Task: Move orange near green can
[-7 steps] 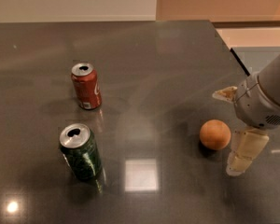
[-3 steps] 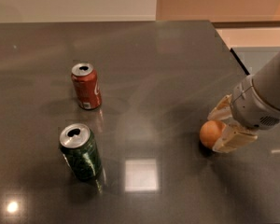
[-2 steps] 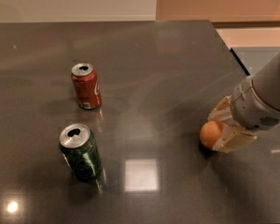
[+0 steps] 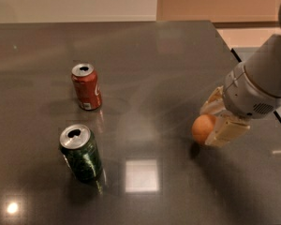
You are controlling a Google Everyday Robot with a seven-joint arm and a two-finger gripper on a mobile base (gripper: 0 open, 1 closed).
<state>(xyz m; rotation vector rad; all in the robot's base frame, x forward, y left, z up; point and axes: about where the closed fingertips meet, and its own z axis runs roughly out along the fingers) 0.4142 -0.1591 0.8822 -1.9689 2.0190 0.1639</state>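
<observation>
Rightward, tool [image 4: 213,123] clamps orange [image 4: 202,128] — well apart from green can [image 4: 81,153]; red can [image 4: 86,86] — white lettering unreadable.

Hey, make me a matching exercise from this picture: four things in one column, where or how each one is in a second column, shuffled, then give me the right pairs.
Column one
1. orange
2. green can
3. red can
4. gripper

Column two
A. left side, farther back
B. at the right, shut on the fruit
C. left side, nearest the camera
D. clamped from both sides

Pairs: 1-D, 2-C, 3-A, 4-B
</observation>
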